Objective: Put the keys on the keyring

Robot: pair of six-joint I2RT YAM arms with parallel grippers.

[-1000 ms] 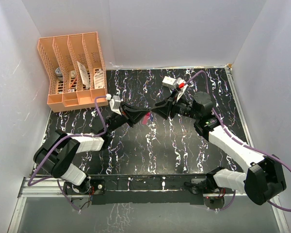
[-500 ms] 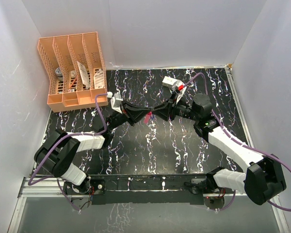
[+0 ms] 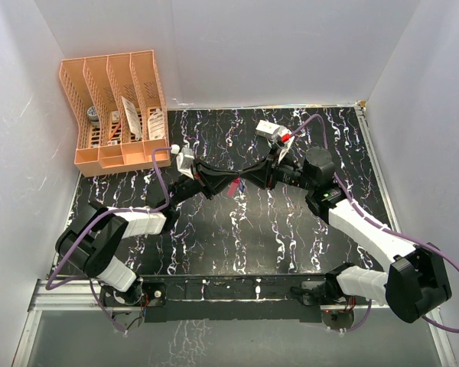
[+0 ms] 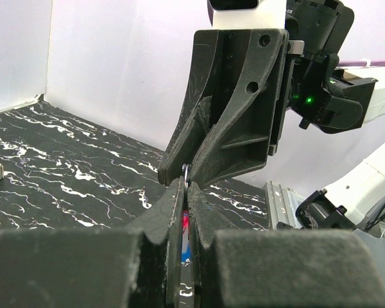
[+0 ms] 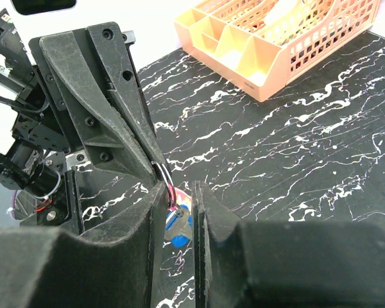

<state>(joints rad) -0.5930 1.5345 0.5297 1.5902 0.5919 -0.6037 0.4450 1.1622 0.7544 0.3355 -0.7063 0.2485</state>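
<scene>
Left wrist view: left tool (image 4: 185, 192) pinches thin wire keyring; right tool (image 5: 179, 187), grip unclear, at same keyring (image 5: 162, 172); threading likely needs fine alignment.

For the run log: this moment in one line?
left gripper: shut on thin metal keyring | right gripper: jaws narrow | blue-headed key: hanging between right jaws

I'm looking down on a black table (image 3: 237, 237) veined with white marbling. 2 things sit directly on it. A peach mesh file organizer (image 3: 122, 158) with 4 slots stands in the far-left corner, against the left wall. A small white box (image 3: 268, 128) with a red label lies near the far edge, well apart from the organizer.
</scene>
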